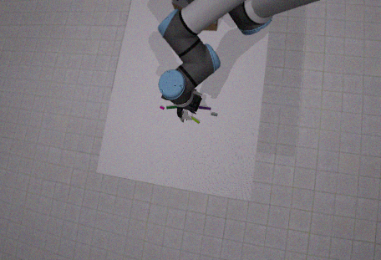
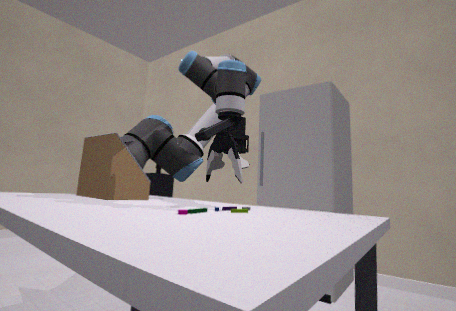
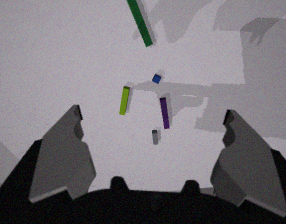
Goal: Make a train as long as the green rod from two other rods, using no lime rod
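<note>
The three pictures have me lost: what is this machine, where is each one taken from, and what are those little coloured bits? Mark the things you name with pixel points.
It is one jointed robot arm ending in a gripper (image 2: 224,179) (image 3: 151,108), a hand with two jaws. The first picture looks down from above; the second looks across the white table (image 1: 167,154) (image 2: 225,254) from the side; the third is from the wrist, with the jaws at its lower edge.

The coloured bits are rods lying on the table: green (image 2: 197,211) (image 3: 139,22), purple (image 3: 164,113), lime (image 2: 239,211) (image 3: 124,100), grey (image 1: 214,114) (image 3: 155,137), blue (image 2: 217,209) (image 3: 156,78) and magenta (image 1: 162,108) (image 2: 183,212). The magenta one is out of the wrist picture.

The jaws stand open above the table, holding nothing.
</note>
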`<act>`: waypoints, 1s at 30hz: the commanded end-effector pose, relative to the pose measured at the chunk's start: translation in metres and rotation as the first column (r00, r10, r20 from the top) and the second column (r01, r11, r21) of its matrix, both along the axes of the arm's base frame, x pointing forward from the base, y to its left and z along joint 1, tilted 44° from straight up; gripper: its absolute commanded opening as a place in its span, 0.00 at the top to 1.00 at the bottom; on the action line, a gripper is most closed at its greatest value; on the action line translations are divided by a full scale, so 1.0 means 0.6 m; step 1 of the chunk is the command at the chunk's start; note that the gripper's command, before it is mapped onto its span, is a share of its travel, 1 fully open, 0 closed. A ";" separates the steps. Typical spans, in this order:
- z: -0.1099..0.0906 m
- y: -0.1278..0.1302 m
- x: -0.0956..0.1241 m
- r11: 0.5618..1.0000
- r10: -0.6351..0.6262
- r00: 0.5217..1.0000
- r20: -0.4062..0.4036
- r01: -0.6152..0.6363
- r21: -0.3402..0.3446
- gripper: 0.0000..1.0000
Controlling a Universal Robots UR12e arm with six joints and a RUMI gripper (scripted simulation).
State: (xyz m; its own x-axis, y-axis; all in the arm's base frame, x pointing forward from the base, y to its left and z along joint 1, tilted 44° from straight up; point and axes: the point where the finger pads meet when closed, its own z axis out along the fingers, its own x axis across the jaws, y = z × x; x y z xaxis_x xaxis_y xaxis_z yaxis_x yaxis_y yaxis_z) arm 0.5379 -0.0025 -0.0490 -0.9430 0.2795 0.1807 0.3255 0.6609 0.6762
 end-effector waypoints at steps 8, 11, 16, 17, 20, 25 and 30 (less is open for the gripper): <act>-0.023 -0.026 -0.003 0.963 -0.264 0.929 -0.261 0.270 -0.014 0.00; -0.030 -0.032 -0.005 0.938 -0.335 0.881 -0.334 0.345 -0.030 0.00; -0.036 -0.039 -0.006 0.907 -0.402 0.822 -0.404 0.417 -0.053 0.00; -0.039 -0.042 -0.006 0.893 -0.428 0.794 -0.432 0.446 -0.064 0.00; -0.047 -0.049 -0.007 0.847 -0.495 0.706 -0.506 0.522 -0.101 0.00; -0.057 -0.060 -0.008 0.773 -0.573 0.563 -0.596 0.613 -0.164 0.00; -0.067 -0.069 -0.008 0.696 -0.625 0.416 -0.661 0.680 -0.231 0.00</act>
State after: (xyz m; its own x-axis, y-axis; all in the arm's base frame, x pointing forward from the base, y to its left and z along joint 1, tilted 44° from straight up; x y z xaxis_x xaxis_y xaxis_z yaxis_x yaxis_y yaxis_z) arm 0.5326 -0.0396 -0.0855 -0.2055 0.7084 0.6753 0.9762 0.0989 0.1932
